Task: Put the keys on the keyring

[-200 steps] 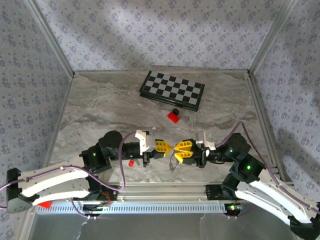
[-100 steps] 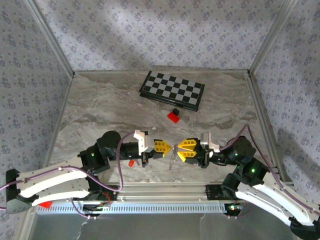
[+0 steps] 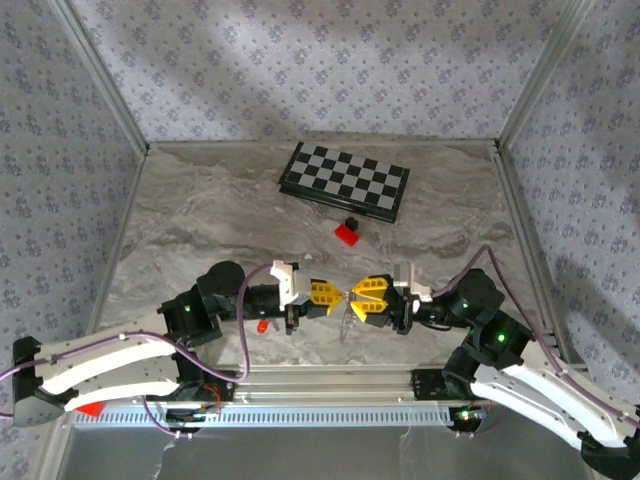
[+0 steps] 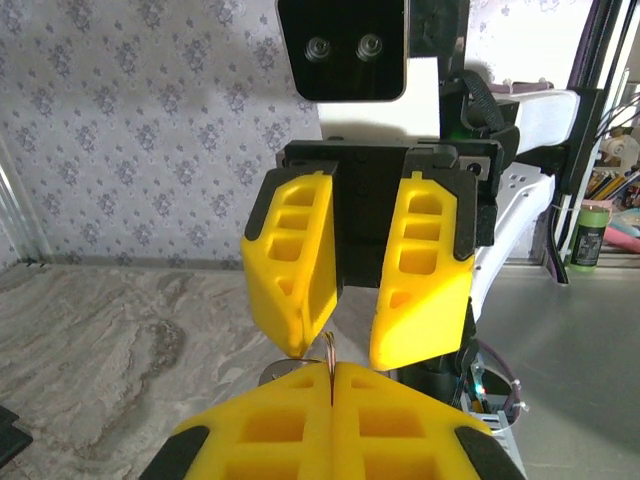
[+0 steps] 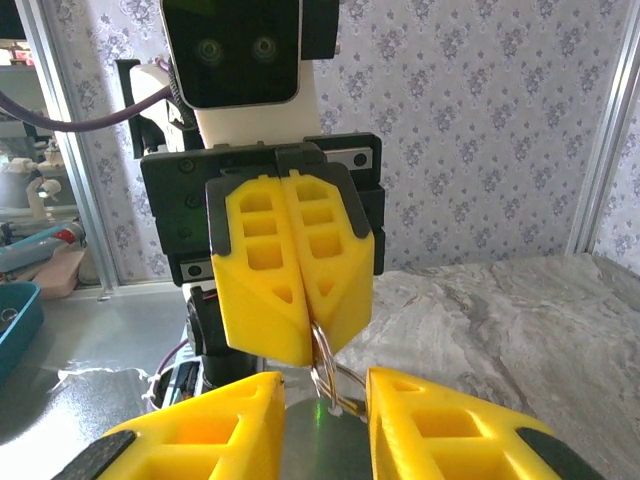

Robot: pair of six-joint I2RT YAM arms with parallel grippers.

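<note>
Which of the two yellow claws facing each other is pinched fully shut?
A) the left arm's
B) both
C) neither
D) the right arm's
A: the left gripper has its fingers pressed together on the thin keyring, while the right gripper shows a clear gap between its fingers.

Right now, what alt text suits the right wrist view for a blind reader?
The left arm's yellow jaws, shut, pinch a thin wire keyring. The right arm's jaws stand parted either side of it, a marbled table behind.
</note>
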